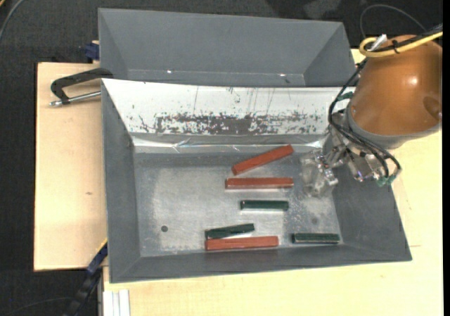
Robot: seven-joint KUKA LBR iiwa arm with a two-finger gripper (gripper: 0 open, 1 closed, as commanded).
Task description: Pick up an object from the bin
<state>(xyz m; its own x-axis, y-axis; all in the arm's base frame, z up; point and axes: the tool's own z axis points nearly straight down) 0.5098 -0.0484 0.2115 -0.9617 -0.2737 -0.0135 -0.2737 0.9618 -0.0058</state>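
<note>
My gripper (318, 179) hangs at the right side of the bin, just above the floor, below the orange wrist cover. Nothing shows between its fingers. Just left of it lies a red bar (259, 183), flat and level. Above that, a second red bar (262, 160) lies tilted, its right end raised toward the back wall. A dark green bar (264, 205) lies below and left of the gripper. Another dark green bar (316, 238) lies near the front wall, under the gripper's side.
Near the front wall, a dark green bar (230, 231) rests against a red bar (242, 243). A small dark spot (164, 229) marks the floor at the left. The arm and its cables cover the bin's right rim.
</note>
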